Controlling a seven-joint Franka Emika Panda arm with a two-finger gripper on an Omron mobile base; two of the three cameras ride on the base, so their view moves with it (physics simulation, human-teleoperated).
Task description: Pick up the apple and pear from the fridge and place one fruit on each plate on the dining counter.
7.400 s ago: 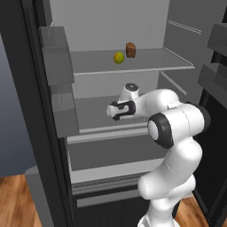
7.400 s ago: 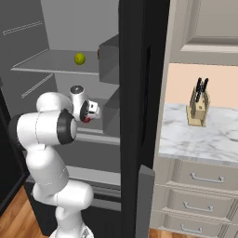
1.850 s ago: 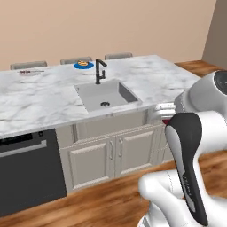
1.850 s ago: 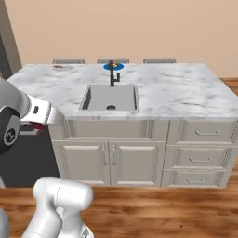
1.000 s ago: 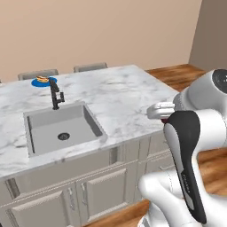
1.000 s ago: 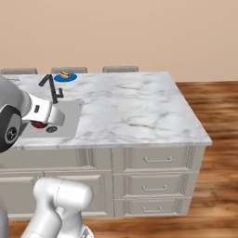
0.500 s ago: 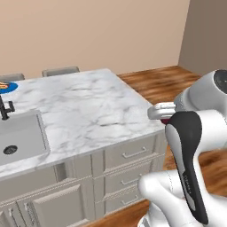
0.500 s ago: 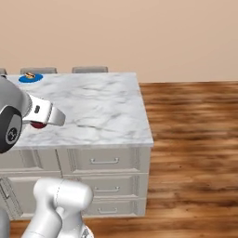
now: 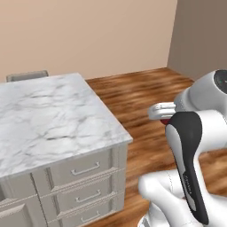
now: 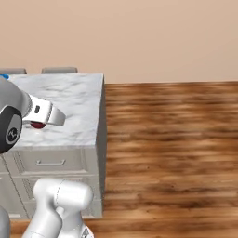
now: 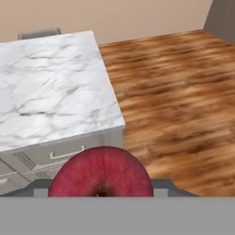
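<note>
My gripper (image 11: 101, 184) is shut on the apple (image 11: 101, 172), a glossy red fruit low in the hand view. In the right base view the apple (image 10: 38, 124) peeks out red under the gripper (image 10: 40, 122), level with the dining counter's (image 10: 69, 100) near edge. The left base view shows a red sliver of the apple (image 9: 165, 120) under the gripper (image 9: 158, 114), which hangs over the floor to the right of the marble dining counter (image 9: 53, 119). A bit of the blue plate (image 10: 3, 77) shows at the far left. The pear and the fridge are out of view.
The counter's end corner (image 11: 117, 121) lies ahead and to the left, with grey drawers (image 9: 84, 179) below it. Grey chair backs (image 10: 58, 70) stand behind the counter. Wooden floor (image 10: 172, 139) stretches to the right, up to a tan wall.
The whole scene has slid left as the base drives. The sink and faucet have left the views and more wooden floor shows. The apple stays in the gripper.
</note>
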